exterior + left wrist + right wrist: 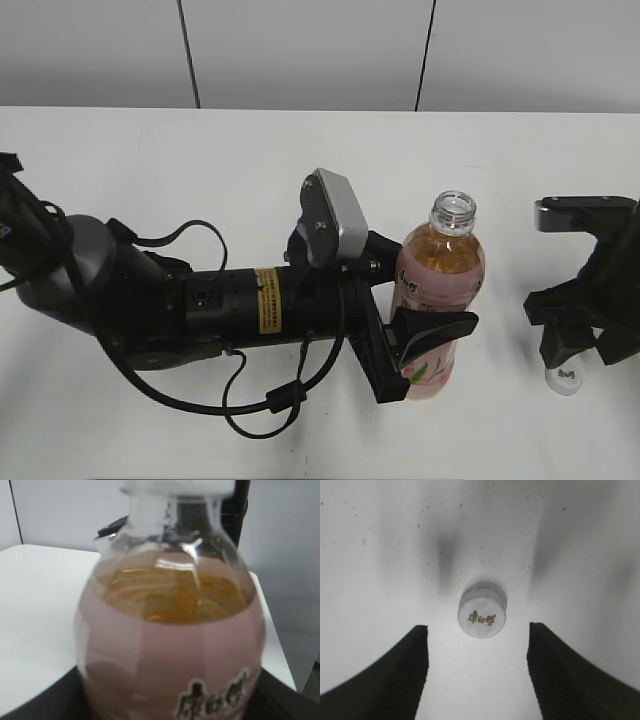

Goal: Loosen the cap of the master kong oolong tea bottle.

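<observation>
The small round white plastic cap (482, 613) lies on the white surface (200, 160), light and ribbed; take its sides. The right hand (477, 667) hangs released above it; the left hand (425, 345) grasps the clear pink-labelled tea bottle (440, 290), its neck bare at twelve o'clock.

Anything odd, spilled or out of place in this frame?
Nothing is spilled or damaged. The bottle stands upright with an open mouth, clamped in the left tool. Its cap is fully off, lying logo-up on the table between the open fingers of the right tool, well beyond merely loosened.

My master kong oolong tea bottle (438, 300) stands upright, neck open; its white cap (482, 613) lies on the table, logo up.
</observation>
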{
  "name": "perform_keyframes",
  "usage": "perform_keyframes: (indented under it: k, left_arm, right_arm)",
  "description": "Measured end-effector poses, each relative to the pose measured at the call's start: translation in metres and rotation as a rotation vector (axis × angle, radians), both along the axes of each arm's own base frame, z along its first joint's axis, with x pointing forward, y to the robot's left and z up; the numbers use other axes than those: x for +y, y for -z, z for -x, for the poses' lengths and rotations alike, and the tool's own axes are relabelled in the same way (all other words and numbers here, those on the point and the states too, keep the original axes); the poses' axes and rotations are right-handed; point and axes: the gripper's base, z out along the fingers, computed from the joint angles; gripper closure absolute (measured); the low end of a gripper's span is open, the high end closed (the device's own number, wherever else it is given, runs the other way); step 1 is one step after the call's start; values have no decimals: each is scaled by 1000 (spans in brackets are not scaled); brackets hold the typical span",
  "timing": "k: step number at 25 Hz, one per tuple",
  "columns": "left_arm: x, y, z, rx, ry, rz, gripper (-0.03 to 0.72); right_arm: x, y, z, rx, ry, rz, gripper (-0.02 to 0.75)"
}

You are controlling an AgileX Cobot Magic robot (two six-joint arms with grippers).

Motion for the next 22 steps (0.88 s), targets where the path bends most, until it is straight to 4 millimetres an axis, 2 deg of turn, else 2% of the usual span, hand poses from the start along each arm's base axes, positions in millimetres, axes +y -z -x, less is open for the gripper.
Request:
perform_keyframes:
  k: [3,8,18,22]
  left_arm:
    - [0,-1,0,-1,1,13,227]
    - [-2,-10,-2,-15,2,86,115]
    - [-2,-10,-1,-14,3,86,103]
    - [7,-6,-3,3,-15,72,103]
  right_arm:
    - [0,-1,0,-1,1,-1,266]
    - [0,-1,1,3,2,-2,266]
    - [0,-1,2,22,-2,0,266]
    - [0,-3,3,18,-3,0,266]
